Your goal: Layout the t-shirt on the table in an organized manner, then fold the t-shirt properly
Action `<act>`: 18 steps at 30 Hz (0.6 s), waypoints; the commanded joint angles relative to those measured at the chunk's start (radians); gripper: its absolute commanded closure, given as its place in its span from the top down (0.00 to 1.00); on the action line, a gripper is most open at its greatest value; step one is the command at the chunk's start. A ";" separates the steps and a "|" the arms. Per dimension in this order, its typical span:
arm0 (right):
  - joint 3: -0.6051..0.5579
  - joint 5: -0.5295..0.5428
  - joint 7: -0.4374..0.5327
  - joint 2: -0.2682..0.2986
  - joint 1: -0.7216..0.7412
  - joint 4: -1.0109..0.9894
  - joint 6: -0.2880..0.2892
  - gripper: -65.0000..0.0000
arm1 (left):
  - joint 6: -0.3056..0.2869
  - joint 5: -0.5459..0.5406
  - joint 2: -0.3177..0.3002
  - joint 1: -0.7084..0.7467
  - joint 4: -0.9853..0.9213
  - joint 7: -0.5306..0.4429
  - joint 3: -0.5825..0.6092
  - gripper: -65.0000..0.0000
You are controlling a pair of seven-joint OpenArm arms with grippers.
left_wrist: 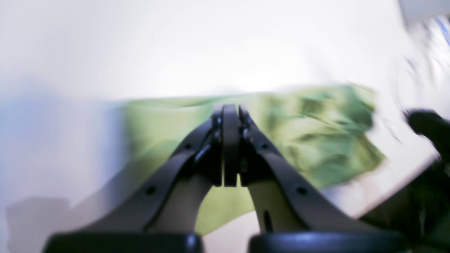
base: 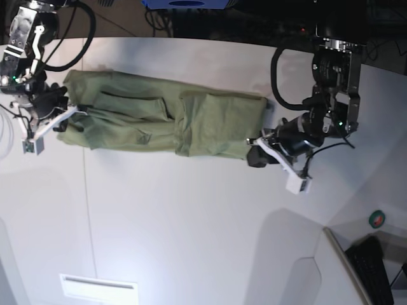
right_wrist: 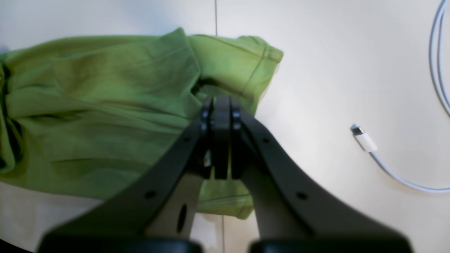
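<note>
Olive t-shirt [base: 165,122] stretched into a long crumpled band across the far part of the white table [base: 191,222], lying over the thin dark seam [right_wrist: 215,14]. Right gripper [right_wrist: 221,105] pressed fully together at the sleeve end — can't tell if any cloth is actually pinched. Left gripper [left_wrist: 230,112] also clamped tight, hanging just off the other end, shirt below it, view too blurry for more. White charging cable [right_wrist: 372,151] lying nearby on the table, well clear of the shirt.

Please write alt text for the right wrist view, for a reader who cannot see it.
The right end effector, shut, sits at the edge of a rumpled olive-green t-shirt on the white table. A white charging cable lies loose beside it.
</note>
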 commanded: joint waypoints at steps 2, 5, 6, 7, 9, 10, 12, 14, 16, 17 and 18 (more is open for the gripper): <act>-0.049 0.010 0.022 0.009 0.005 0.057 0.003 0.00 | -0.012 -0.017 -0.020 0.028 0.014 -0.010 -0.118 0.00; -0.219 0.007 0.022 0.017 -0.027 0.129 0.003 0.00 | -0.014 -0.017 -0.049 0.077 0.011 -0.012 -0.334 0.00; -0.282 0.006 0.022 0.017 -0.030 0.144 0.003 0.00 | -0.014 -0.017 -0.058 0.089 0.004 -0.012 -0.392 0.00; -0.347 0.006 0.020 0.017 -0.030 0.147 0.003 0.00 | -0.014 -0.017 -0.064 0.097 -0.006 -0.012 -0.446 0.00; -0.476 0.006 0.020 0.017 -0.003 0.126 -0.005 0.00 | -0.014 -0.017 -0.087 0.109 -0.041 -0.012 -0.532 0.00; -0.545 0.006 0.020 0.012 0.017 0.094 -0.006 0.00 | -0.015 -0.017 -0.102 0.121 -0.065 -0.012 -0.563 0.00; -0.652 0.006 0.020 0.011 0.063 0.021 -0.008 0.00 | -0.038 -0.002 -0.144 0.131 -0.108 -0.012 -0.563 0.00; -0.740 0.006 0.020 -0.006 0.105 -0.041 -0.025 0.00 | -0.089 0.066 -0.171 0.135 -0.131 -0.013 -0.532 0.00; -0.750 0.006 0.020 -0.042 0.128 -0.095 -0.089 0.00 | -0.137 0.156 -0.167 0.138 -0.118 -0.013 -0.511 0.00; -0.752 0.006 0.020 -0.051 0.135 -0.120 -0.111 0.00 | -0.161 0.192 -0.164 0.138 -0.104 -0.013 -0.501 0.00; -0.753 0.007 0.022 -0.054 0.142 -0.146 -0.120 0.00 | -0.187 0.222 -0.152 0.140 -0.085 -0.013 -0.500 0.00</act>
